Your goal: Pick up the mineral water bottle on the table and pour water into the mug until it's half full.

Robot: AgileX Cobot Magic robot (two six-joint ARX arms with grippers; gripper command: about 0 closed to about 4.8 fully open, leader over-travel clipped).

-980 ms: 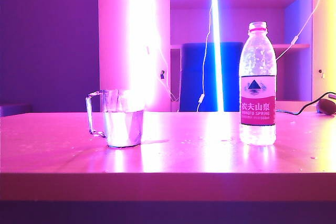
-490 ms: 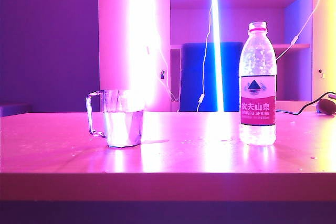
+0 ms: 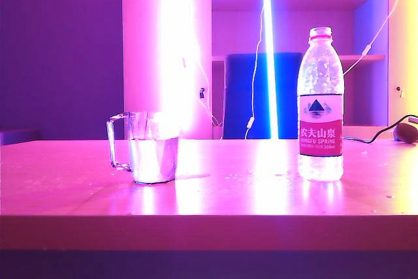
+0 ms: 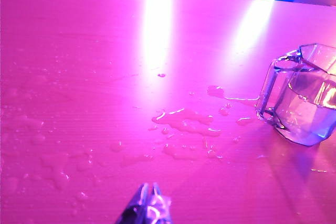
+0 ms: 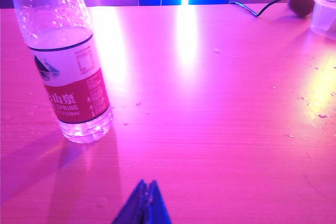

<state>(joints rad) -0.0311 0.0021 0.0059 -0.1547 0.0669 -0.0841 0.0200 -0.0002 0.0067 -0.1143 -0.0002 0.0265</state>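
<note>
Pink and violet light floods your workspace, with a bright glowing column and a thin blue tube lamp (image 3: 268, 63) behind the table (image 3: 215, 194). Across the exterior view, you see the mug (image 3: 151, 151) standing upright left of centre, handle pointing left, and the mineral water bottle (image 3: 320, 106) upright toward the right, well apart from it. Neither arm shows in that view.

Your left gripper (image 4: 148, 209) pokes in at the lower edge of its wrist picture, held low above the table and pointing out across it, fingertips pressed together with nothing between them. Ahead of it lies a patch of spilled water (image 4: 184, 121), and the mug (image 4: 302, 95) sits at the right edge of that frame, partly filled, clear of the gripper.

Your right gripper (image 5: 143, 205) likewise enters at the bottom of its wrist picture, closed and empty, aimed across the tabletop. The bottle (image 5: 65, 61) stands in the upper left of that frame, apart from the fingertips. A dark cable (image 5: 273, 1) and a small clear container (image 5: 325, 11) lie at the upper right.
</note>
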